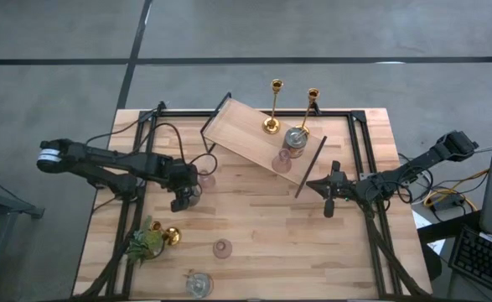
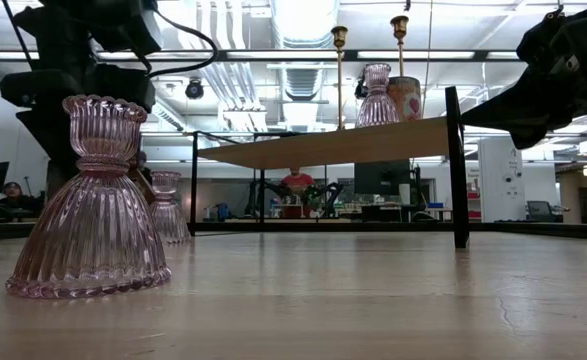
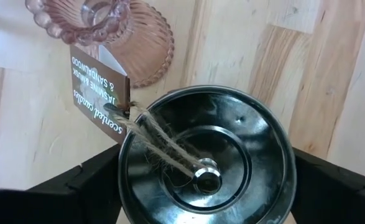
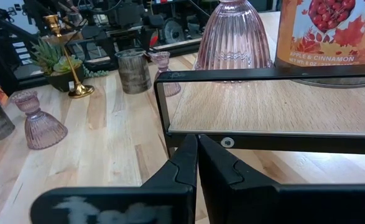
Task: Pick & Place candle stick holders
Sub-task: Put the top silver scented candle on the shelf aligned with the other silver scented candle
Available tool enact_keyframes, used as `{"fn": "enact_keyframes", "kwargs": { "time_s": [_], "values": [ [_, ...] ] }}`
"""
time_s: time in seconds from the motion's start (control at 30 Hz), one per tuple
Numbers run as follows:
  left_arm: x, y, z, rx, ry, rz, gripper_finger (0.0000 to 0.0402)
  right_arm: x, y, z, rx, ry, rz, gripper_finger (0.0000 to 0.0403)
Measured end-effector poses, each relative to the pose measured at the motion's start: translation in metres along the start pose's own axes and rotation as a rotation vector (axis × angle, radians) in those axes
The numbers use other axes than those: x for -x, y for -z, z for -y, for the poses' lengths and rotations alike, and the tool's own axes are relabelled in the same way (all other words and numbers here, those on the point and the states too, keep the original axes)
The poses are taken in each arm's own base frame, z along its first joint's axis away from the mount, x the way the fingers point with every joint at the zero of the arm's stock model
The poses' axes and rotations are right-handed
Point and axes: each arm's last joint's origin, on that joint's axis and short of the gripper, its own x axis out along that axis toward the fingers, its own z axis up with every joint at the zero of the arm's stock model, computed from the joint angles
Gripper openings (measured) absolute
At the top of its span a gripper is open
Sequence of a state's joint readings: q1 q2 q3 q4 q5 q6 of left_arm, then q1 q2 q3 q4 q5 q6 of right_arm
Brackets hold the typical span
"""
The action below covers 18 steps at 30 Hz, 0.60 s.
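Observation:
My left gripper [image 1: 184, 191] is at the table's left middle, shut on a dark silvery lidded tin [image 3: 207, 155] with a twine-tied paper tag [image 3: 98, 93]. A pink glass holder [image 3: 117, 31] stands right beside it. My right gripper [image 1: 329, 200] is shut and empty at the table's right, just in front of the raised wooden shelf [image 1: 246, 130]. On the shelf stand two gold candlesticks [image 1: 272, 105], a labelled candle jar [image 1: 294, 141] and a pink holder [image 1: 281, 162]. On the table stand a gold candlestick [image 1: 168, 236], a pink holder [image 1: 222, 248] and a silvery lidded tin [image 1: 199, 285]. My left gripper has the tin's round wall between its two fingers, one finger [image 3: 89, 180] on each side, at the rim of the lid [image 3: 127, 163]. The fingers come from above, pointing down. The tin is upright, lid up; whether it stands on the table I cannot tell.
A small green plant [image 1: 143, 243] sits by the gold candlestick near the front left. The shelf's black frame bar [image 4: 269, 74] runs close in front of my right gripper. Bare wood lies at the table's middle and front right. The room behind holds desks and people.

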<state>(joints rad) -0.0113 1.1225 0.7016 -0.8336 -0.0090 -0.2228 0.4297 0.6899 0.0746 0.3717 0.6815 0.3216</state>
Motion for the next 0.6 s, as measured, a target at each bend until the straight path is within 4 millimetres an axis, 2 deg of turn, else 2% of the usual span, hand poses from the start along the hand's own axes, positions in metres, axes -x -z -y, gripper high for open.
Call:
{"fn": "enact_keyframes", "kwargs": {
  "time_s": [0.3, 0.6],
  "values": [
    [0.004, -0.003, 0.001, 0.012, 0.006, -0.004, 0.0352, 0.000, 0.000, 0.000, 0.000, 0.000, 0.000, 0.0008],
    [0.032, -0.017, 0.003, 0.018, -0.009, 0.024, 0.0353, 0.000, 0.000, 0.000, 0.000, 0.000, 0.000, 0.0008]
  ]
}}
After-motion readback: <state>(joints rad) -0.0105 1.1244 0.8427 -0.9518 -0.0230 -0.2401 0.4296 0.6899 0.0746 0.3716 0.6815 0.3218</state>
